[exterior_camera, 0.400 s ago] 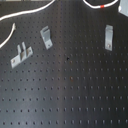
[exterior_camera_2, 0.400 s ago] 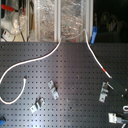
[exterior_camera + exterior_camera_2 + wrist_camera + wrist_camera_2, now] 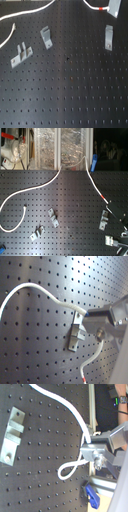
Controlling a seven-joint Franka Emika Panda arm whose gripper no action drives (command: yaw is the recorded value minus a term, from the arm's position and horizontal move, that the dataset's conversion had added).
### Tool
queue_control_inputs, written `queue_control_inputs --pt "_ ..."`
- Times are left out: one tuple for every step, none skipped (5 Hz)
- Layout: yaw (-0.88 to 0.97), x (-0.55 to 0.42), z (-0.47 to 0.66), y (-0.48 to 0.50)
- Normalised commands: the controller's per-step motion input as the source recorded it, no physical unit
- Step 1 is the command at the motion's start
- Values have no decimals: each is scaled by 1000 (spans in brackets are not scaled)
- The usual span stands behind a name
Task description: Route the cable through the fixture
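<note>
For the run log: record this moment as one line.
pincer: shut on thin white cable | red band: beside pincer | grey metal fixtures: unthreaded | black perforated board

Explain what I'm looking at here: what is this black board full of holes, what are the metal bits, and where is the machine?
The black board is a perforated work plate. Small metal brackets stand bolted to it as fixtures; in the first exterior view there are three. A long white cable with a short red band snakes across it. Two pictures come from cameras off the arm and show the whole plate. The other two come from cameras riding on the arm's tool, so they look close up. In the second wrist view the tool appears to pinch the cable, which loops beside it. The arm itself is mostly out of frame.
</note>
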Motion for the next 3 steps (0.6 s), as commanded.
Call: queue_control_inputs --pt "-874 -167 149 55" --pt "-949 -129 168 41" --pt "-783 -234 210 47"
